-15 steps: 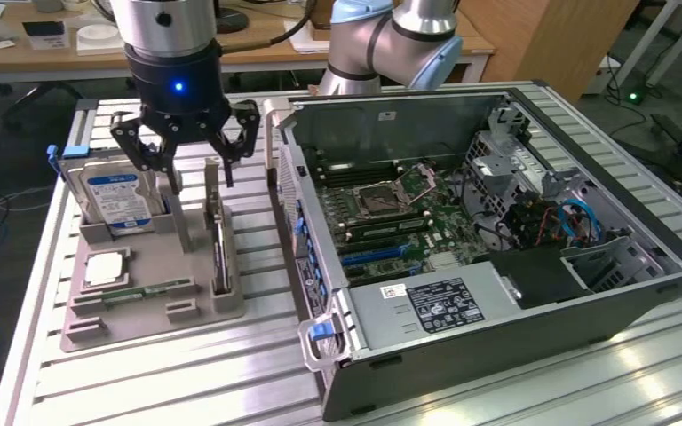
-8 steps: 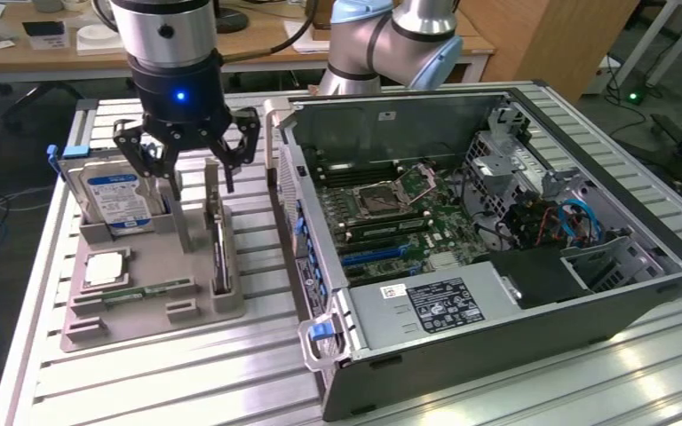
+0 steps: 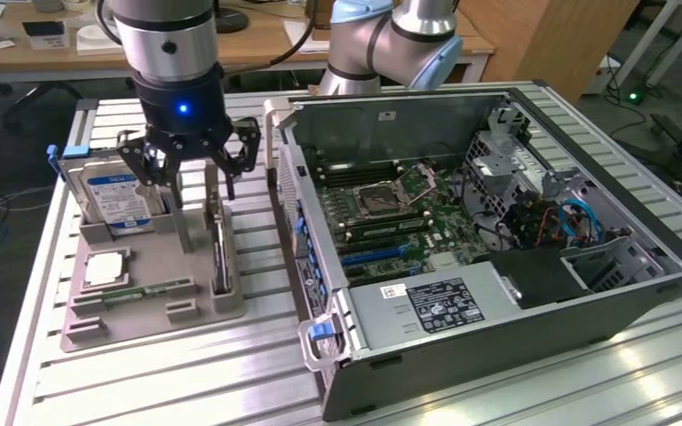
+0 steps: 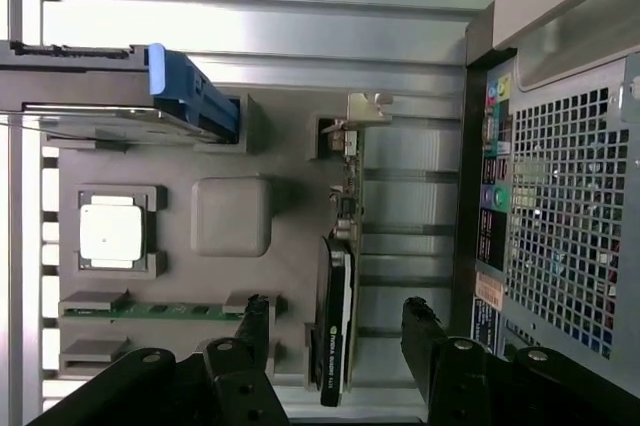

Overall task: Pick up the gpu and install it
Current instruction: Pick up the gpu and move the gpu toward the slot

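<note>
Exterior view: the gripper hangs in the upper left of the frame, claw spread wide and holding nothing, directly above the grey holder tray on the slatted aluminium table. The gpu stands on edge in a slot along the tray's side toward the exterior view's right, below the claw and apart from it. A hard drive with a blue-white label stands upright at the tray's far end. A processor lies flat and a green memory stick stands on edge nearer the camera. The open computer case occupies the centre and right of the frame. Wrist view: the two fingers straddle the gpu, one on each side, with a clear gap to each face. Its silver bracket sits at the end away from the fingers. The case's perforated rear panel lies just beside the tray.
</note>
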